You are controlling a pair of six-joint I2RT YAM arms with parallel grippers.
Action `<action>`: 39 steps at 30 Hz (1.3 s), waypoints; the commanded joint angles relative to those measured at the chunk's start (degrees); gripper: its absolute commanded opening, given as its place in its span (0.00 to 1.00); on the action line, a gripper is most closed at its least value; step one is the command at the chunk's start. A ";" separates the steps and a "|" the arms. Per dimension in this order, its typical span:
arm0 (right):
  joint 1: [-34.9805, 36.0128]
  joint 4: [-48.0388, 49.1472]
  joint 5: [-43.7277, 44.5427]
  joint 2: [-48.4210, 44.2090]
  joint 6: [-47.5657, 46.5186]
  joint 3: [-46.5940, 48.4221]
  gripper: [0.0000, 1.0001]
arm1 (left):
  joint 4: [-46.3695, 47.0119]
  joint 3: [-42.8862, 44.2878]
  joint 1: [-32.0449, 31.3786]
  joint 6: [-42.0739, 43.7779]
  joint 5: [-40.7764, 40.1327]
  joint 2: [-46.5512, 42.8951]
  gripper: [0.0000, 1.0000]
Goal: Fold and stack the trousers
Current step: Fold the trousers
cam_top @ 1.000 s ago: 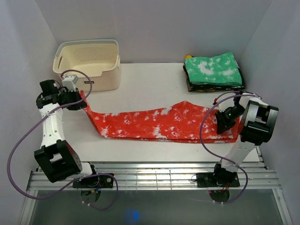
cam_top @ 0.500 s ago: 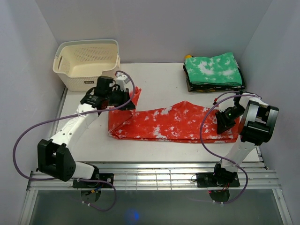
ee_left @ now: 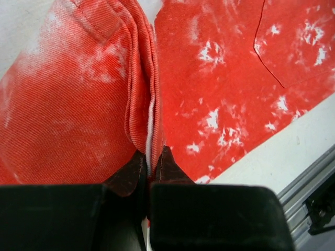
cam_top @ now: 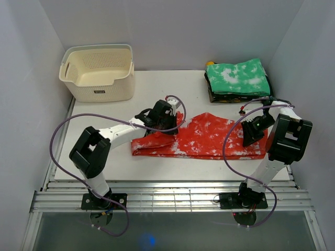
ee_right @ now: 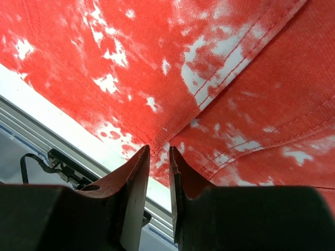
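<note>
From above, the red trousers [cam_top: 209,138] lie flat on the bench [cam_top: 157,89], in front of the green stack [cam_top: 238,78] and stretching away to its left. The left hand [cam_top: 170,123] holds the leg end doubled over toward the stack side, and the right hand [cam_top: 252,133] sits on the end just in front of the stack. In the left wrist view, the left hand [ee_left: 152,157] is clamped tight on a bunch of hem layers of the trousers [ee_left: 68,104], which hang in soft pleats. This looks like light, limp cloth, probably not slippery, that sags wherever it is unsupported, so hems and waistband corners are the places to grip. In the right wrist view, the right hand [ee_right: 158,151] is nearly closed, with a thin slit between its fingers [ee_right: 133,198]. Creases in the trousers [ee_right: 235,104] run to the tips, yet whether cloth sits in the slit I cannot tell.
</note>
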 commanded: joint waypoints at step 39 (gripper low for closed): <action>14.92 -6.72 -18.47 -2.73 5.19 13.07 0.34 | -5.33 -1.87 4.79 9.05 26.53 -15.95 0.92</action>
